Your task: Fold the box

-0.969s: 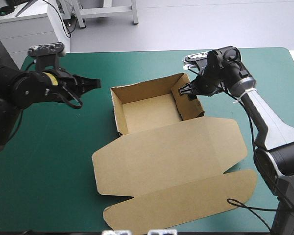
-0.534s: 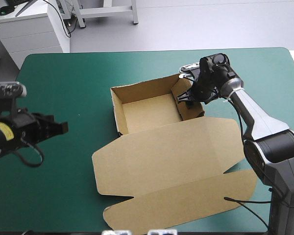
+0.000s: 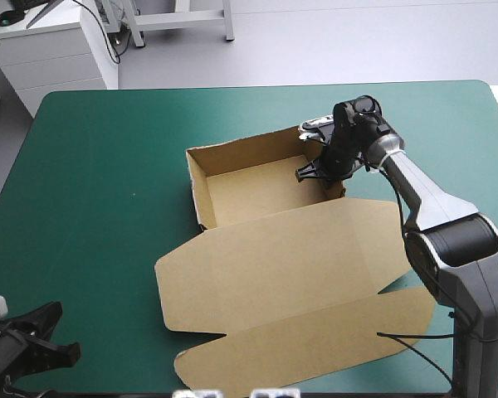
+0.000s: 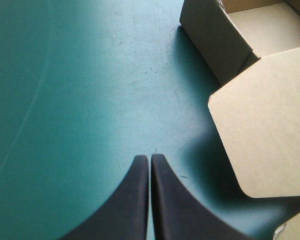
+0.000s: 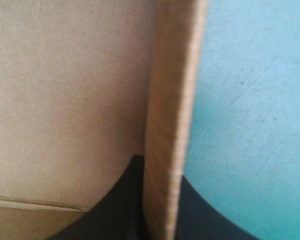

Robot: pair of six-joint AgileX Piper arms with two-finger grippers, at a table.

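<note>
The brown box [image 3: 257, 178] stands in the middle of the table as an open tray, with its lid [image 3: 290, 265] lying flat toward the front edge. My right gripper [image 3: 311, 172] sits over the tray's right wall. In the right wrist view that wall [image 5: 172, 100] runs up between the black fingers, and the right gripper [image 5: 157, 165] is shut on it. My left gripper [image 3: 58, 336] is well above the table's front left corner, far from the box. In its own view the left gripper [image 4: 150, 157] is shut and holds nothing, with the tray corner [image 4: 215, 40] and the lid [image 4: 265, 125] ahead to one side.
Bare teal-green cover [image 3: 100, 191] stretches left of the box and beyond it. The lid's outer flap [image 3: 315, 344] reaches almost to the table's front edge.
The left arm pulled back from beside the tray to the front left corner. The right gripper came down over the right wall and shut on it.
</note>
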